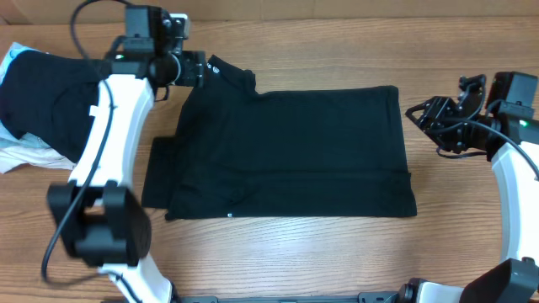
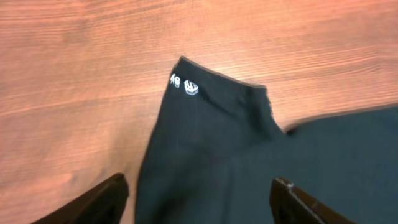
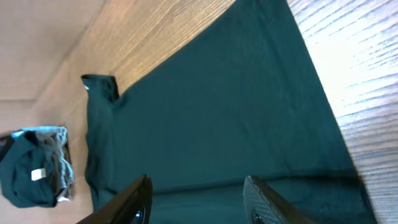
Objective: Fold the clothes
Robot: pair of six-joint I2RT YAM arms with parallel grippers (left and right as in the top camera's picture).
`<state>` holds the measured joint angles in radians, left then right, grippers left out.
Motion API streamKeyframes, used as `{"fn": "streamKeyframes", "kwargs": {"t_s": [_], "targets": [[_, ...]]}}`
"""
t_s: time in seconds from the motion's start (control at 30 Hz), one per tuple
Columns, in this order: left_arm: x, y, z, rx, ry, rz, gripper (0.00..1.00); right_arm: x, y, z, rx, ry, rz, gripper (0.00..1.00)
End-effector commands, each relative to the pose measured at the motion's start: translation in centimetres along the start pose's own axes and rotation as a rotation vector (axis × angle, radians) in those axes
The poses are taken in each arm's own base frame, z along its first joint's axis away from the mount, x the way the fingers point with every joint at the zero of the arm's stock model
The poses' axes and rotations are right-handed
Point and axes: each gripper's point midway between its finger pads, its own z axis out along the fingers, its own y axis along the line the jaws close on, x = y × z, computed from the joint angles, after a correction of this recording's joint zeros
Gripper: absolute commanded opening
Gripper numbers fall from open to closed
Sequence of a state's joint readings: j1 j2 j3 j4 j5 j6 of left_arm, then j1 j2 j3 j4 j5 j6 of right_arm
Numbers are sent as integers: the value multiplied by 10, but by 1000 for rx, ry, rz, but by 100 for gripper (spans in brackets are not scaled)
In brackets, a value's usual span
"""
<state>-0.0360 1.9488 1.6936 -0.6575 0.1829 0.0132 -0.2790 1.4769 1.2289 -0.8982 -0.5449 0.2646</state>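
black shirt point(image 1: 286, 151): matte knit, roughly rectangular, flat mid wood-grain table point(image 1: 337, 261) | left gripper point(image 1: 195, 69): over top-left corner with small white print, fingers wide apart, empty | right gripper point(image 1: 424, 114): just off shirt's right edge, spread, empty | crumpled clothes pile point(image 1: 34, 101): far left

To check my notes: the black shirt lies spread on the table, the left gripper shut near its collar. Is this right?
No: the left gripper is open near the collar of the black shirt; the left wrist view shows it.
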Motion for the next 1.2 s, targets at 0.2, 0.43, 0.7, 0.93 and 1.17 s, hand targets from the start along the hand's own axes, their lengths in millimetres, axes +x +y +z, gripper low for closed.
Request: {"fn": "streamKeyframes", "kwargs": {"t_s": [0.2, 0.43, 0.7, 0.93, 1.17], "targets": [[26, 22, 122, 14, 7, 67, 85, 2, -1, 0, 35, 11, -9, 52], [37, 24, 168, 23, -31, 77, 89, 6, -7, 0, 63, 24, 4, 52], [31, 13, 188, 48, -100, 97, 86, 9, -11, 0, 87, 34, 12, 55], [42, -8, 197, 94, -76, 116, 63, 15, -14, -1, 101, 54, 29, 55], [36, -9, 194, 94, -87, 114, 23, 16, -16, -1, 112, 57, 32, 54]]}}
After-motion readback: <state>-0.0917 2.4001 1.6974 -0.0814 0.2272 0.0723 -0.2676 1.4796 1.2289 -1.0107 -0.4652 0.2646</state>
